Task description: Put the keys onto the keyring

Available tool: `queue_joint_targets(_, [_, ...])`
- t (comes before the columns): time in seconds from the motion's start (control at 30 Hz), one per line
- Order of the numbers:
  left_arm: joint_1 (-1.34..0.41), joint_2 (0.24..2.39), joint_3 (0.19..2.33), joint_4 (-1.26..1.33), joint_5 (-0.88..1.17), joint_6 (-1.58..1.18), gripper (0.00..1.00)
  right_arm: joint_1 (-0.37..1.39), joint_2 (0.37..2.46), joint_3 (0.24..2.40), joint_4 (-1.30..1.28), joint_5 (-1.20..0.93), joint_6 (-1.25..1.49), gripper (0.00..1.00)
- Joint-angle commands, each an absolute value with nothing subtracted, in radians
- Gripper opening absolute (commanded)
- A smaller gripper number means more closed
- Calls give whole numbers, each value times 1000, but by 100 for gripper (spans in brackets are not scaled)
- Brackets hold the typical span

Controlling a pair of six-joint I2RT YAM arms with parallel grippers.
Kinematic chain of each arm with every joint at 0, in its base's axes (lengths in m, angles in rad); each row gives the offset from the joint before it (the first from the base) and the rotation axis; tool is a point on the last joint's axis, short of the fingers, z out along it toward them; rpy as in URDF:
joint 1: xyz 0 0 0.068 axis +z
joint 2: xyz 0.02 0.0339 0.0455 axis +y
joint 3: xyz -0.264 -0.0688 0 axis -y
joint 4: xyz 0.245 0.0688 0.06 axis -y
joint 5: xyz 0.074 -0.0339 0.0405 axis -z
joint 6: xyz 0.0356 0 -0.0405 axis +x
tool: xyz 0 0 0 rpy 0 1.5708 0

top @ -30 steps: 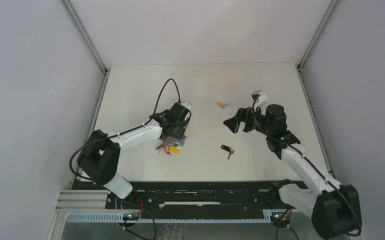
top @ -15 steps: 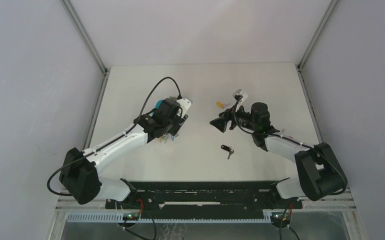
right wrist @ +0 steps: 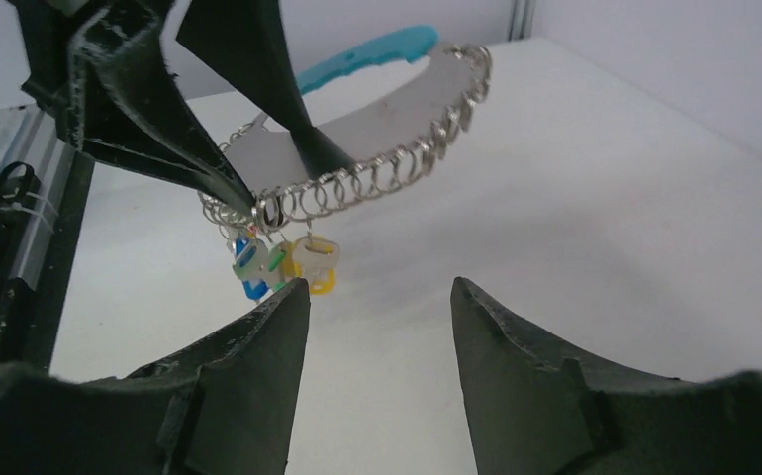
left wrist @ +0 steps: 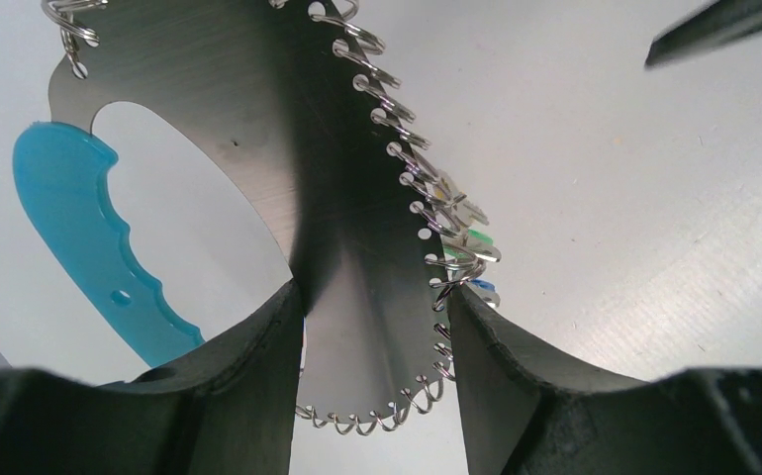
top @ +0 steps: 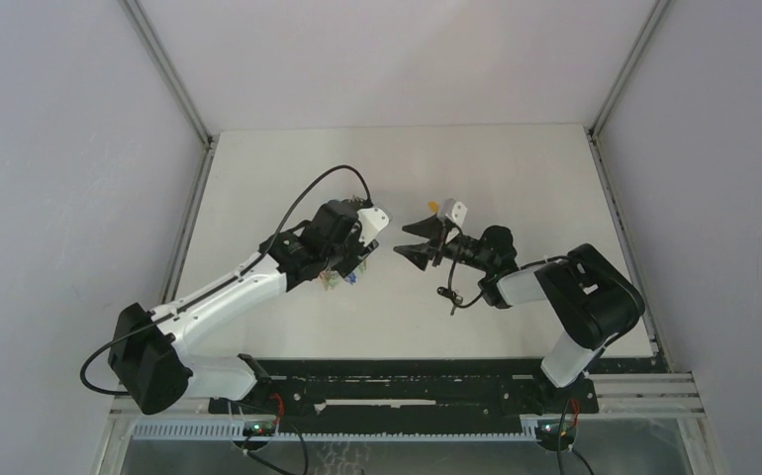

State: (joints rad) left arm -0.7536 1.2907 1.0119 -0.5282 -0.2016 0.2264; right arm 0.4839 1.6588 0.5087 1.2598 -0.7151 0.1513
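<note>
Room: I see pale grey walls (top: 60, 148) closing in three sides, with bare metal corner posts (top: 169, 74) running up from the far corners of the desk (top: 516, 168). The desk top is matt white. From the left wrist camera it shows faint scratches and a few dark specks. A black rail (top: 407, 378) with wiring runs along the near edge, where both bases sit.

Left arm (top: 229, 292): stretched diagonally from the near left toward mid-desk.

Right arm (top: 555, 287): folded low, forearm pointing left toward the other arm.

Keyring (left wrist: 258, 119): held up off the desk near the middle. It is a curved sheet of grey metal with a light-blue grip (left wrist: 80, 237) along one side.

Left tool (left wrist: 372, 302): clenched on the metal sheet, one finger in the handle opening, the other on the ringed outer edge.

Right tool (right wrist: 377, 287): released, jaws apart with nothing between them. It faces the keyring from the right, near it but not touching.

Black-tagged key (top: 446, 293): lies flat on the desk near the right forearm, partly crossed by a loop of cable. It is apart from the keyring.

Split rings (right wrist: 357, 183): a close row of small wire loops threaded along the outer edge of the sheet.

Tags (right wrist: 278, 262): a small cluster in blue, green, white and yellow hangs from the rings at the end nearest the left tool's fingers, clear of the desk.
</note>
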Motion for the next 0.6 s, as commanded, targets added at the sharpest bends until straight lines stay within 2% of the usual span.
queue_joint_targets(0.0, [-772,1242,1085,-529,-226,262,14,554,1671,507,1451,-642,7,54])
queue_joint_targets(0.17, [-788,1247,1112,-554,-256,248,12,616,1671,505,1457,-566,-97,50])
queue_joint_targets(0.37, [-795,1244,1127,-548,-267,198,10,663,1683,493,1467,-501,-157,33])
queue_joint_targets(0.57, [-795,1249,1139,-540,-256,166,10,699,1689,463,1478,-444,-182,28])
